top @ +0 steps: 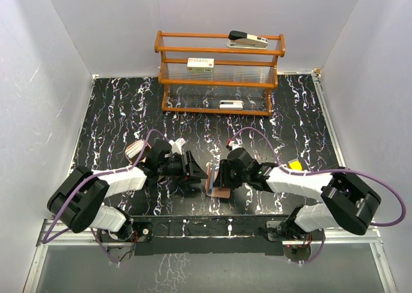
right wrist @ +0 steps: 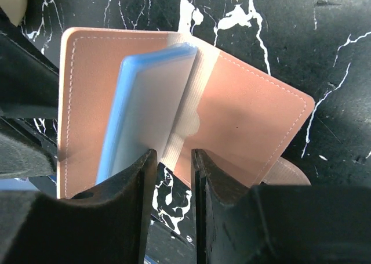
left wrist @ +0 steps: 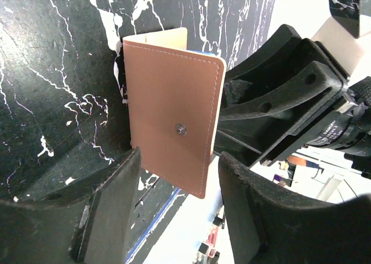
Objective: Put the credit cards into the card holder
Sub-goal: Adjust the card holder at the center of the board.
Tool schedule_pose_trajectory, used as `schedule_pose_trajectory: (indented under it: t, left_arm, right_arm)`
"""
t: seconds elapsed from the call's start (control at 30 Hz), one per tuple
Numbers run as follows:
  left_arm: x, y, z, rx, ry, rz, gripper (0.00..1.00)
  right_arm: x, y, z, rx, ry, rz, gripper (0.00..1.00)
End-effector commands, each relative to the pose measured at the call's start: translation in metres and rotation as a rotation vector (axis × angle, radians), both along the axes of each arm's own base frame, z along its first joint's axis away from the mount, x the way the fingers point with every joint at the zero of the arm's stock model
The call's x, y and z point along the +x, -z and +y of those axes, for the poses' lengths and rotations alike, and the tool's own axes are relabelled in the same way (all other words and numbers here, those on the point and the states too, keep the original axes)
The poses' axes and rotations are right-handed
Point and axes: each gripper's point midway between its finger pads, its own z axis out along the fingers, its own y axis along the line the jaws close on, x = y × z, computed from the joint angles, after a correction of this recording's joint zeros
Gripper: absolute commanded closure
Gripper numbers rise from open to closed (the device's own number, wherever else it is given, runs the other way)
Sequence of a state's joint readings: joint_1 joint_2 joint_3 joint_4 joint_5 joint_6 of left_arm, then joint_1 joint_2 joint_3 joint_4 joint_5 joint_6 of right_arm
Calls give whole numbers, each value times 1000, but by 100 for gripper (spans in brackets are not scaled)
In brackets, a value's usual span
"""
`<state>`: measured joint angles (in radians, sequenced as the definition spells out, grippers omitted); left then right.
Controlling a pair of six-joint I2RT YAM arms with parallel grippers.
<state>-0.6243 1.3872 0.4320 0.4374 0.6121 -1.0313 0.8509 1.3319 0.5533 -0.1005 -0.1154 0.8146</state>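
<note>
Right gripper (right wrist: 174,159) part open at card holder (right wrist: 255,125) edge; left gripper (left wrist: 179,168) wide, astride its corner

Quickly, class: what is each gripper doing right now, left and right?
Left gripper: open, jaws spread either side of the small reddish-brown leather card holder.
Right gripper: part open beside the card holder's translucent inner pocket.

Our left arm (top: 119,180) and right arm (top: 299,180) bend inward from their bases, wrists low and nearly meeting. Our left gripper (left wrist: 177,171) has its jaws spread, gripping nothing. Our right gripper (right wrist: 173,159) has its jaws nearly together, beside the card holder's inner pocket.
</note>
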Motion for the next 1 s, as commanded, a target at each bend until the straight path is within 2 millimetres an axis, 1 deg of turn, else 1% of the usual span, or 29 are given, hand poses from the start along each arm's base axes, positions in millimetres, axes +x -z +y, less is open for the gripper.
schedule_pose_trajectory:
  t: [0.0, 0.1, 0.23, 0.3, 0.33, 0.4, 0.47, 0.6, 0.63, 0.7, 0.73, 0.77, 0.83, 0.97]
  left_arm:
    - [6, -10, -4, -10, 8, -39, 44]
    - [7, -10, -4, -5, 8, -39, 43]
    - [6, -9, -5, -10, 9, -31, 50]
    - [7, -10, -6, -20, 1, -30, 50]
    - [7, -10, -5, -20, -3, -31, 49]
    - [7, -9, -4, -8, -3, -31, 46]
    - [7, -7, -3, 7, 4, -34, 48]
    - [6, -7, -2, 13, 7, -40, 65]
    - [6, -7, -2, 12, 7, -39, 70]
    - [5, -7, -2, 14, 2, -26, 86]
    - [5, -7, -2, 16, 4, -19, 91]
    - [5, -15, -2, 3, 8, -35, 94]
    - [1, -18, -2, -6, 14, -35, 98]
    - [-3, -20, 0, -34, -5, -27, 99]
  right_arm:
    - [16, -35, 21, 100, -8, -90, 72]
    - [19, -36, 27, 101, -22, -90, 72]
    - [24, -43, 35, 110, -37, -103, 72]
    - [27, -47, 37, 117, -36, -119, 72]
    - [28, -48, 38, 121, -35, -123, 72]
    - [28, -44, 40, 118, -41, -116, 72]
    - [27, -38, 41, 106, -47, -104, 72]
    - [26, -29, 41, 92, -49, -89, 72]
    - [26, -28, 41, 90, -48, -88, 72]
    - [25, -27, 37, 78, -42, -88, 72]
    - [24, -27, 34, 74, -41, -91, 72]
    - [22, -26, 31, 72, -38, -94, 72]
    - [19, -26, 26, 70, -30, -102, 72]
    - [14, -24, 20, 67, -27, -91, 71]
